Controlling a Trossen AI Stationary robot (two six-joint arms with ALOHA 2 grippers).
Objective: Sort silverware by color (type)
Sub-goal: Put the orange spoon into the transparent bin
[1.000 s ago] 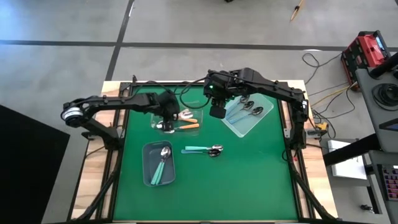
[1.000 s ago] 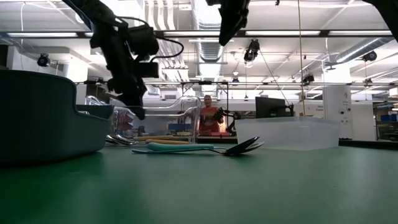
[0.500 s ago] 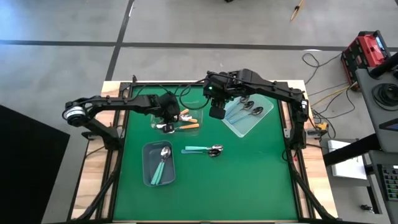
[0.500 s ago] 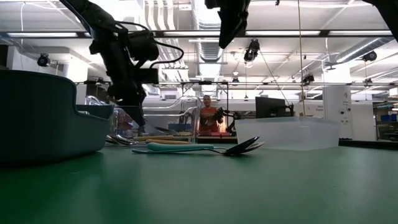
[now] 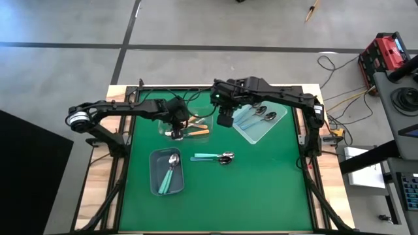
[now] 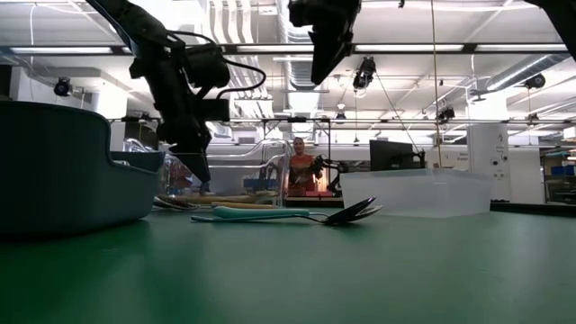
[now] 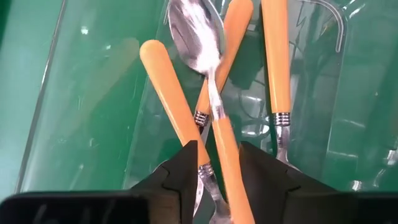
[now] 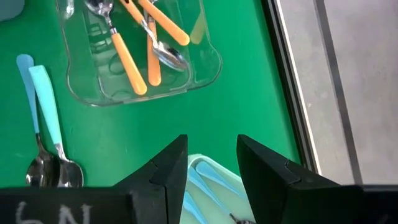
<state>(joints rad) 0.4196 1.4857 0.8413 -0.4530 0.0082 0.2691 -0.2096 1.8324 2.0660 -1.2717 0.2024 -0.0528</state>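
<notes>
Orange-handled spoons (image 7: 217, 118) lie in a clear tray (image 5: 168, 125); a teal-handled and a blue-handled spoon rest on the green mat (image 5: 261, 183).

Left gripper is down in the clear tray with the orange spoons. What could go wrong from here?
1. The left gripper straddles an orange spoon crossed over others in the clear tray; lifting may drag one along or out.
2. A teal and a blue spoon lie touching on the mat; a pick could catch both.
3. The right gripper hovers close by, so the arms could clash.

Both arms are matte black and jointed. The left arm (image 5: 124, 108) has a silver-white ring near its base, the right arm (image 5: 281, 96) a green light; black cables trail alongside.
</notes>
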